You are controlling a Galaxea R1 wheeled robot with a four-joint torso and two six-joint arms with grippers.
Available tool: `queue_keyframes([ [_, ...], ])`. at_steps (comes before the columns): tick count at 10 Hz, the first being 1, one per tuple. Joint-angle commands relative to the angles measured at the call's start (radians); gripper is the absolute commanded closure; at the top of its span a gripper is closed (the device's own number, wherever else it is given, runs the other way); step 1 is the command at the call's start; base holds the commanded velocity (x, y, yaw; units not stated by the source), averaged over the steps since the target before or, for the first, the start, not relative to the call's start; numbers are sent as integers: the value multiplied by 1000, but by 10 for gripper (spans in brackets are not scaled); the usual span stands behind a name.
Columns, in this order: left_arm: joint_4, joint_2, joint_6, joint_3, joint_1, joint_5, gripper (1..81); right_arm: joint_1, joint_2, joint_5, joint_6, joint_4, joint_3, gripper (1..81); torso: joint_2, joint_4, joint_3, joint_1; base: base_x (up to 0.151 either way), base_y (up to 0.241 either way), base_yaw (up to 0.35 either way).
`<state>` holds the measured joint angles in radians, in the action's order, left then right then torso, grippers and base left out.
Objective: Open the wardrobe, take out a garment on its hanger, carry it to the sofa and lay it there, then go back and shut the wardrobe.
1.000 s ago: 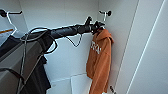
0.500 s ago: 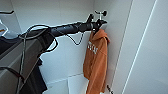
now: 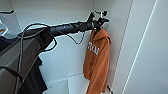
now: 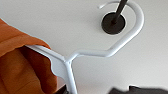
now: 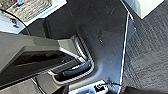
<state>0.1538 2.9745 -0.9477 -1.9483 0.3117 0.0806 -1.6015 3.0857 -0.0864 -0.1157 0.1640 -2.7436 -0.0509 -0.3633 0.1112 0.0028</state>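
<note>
Since the earlier frames, the left arm had reached further into the wardrobe [image 3: 75, 22], its left gripper [image 3: 98, 22] at the hanger [image 4: 72, 56] carrying the garment [image 3: 96, 60] near the wardrobe's right wall. Taking it out was the step in hand; the jaws were open, not yet pinching the hanger, and its hook wanted lifting clear of the rail [image 4: 121, 8].

The garment [image 3: 96, 62] is showing orange with white letters. The hanger [image 4: 75, 60] is looking white. The wardrobe [image 3: 62, 15] is looking white inside. The floor [image 5: 150, 50] is showing dark grey.
</note>
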Motion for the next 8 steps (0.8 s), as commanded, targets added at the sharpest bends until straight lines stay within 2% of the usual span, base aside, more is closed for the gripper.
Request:
queue_keyframes([
  [1,-8,-15,3,31,226,-113,10,27,6,59,-2,9,6,10,0,0,0,0,0,0,0],
  [2,-8,-15,3,31,218,-114,10,24,6,57,-2,11,6,10,0,0,0,0,0,0,0],
  [3,-10,-20,3,38,215,-131,811,17,6,57,-2,11,3,10,0,0,0,0,0,0,0],
  [4,-16,-29,3,52,212,-151,811,17,6,57,-2,11,3,10,0,0,0,0,0,0,0],
  [8,-17,-89,1,126,230,-157,811,17,7,57,-2,11,6,10,1,0,1,1,0,0,0],
])
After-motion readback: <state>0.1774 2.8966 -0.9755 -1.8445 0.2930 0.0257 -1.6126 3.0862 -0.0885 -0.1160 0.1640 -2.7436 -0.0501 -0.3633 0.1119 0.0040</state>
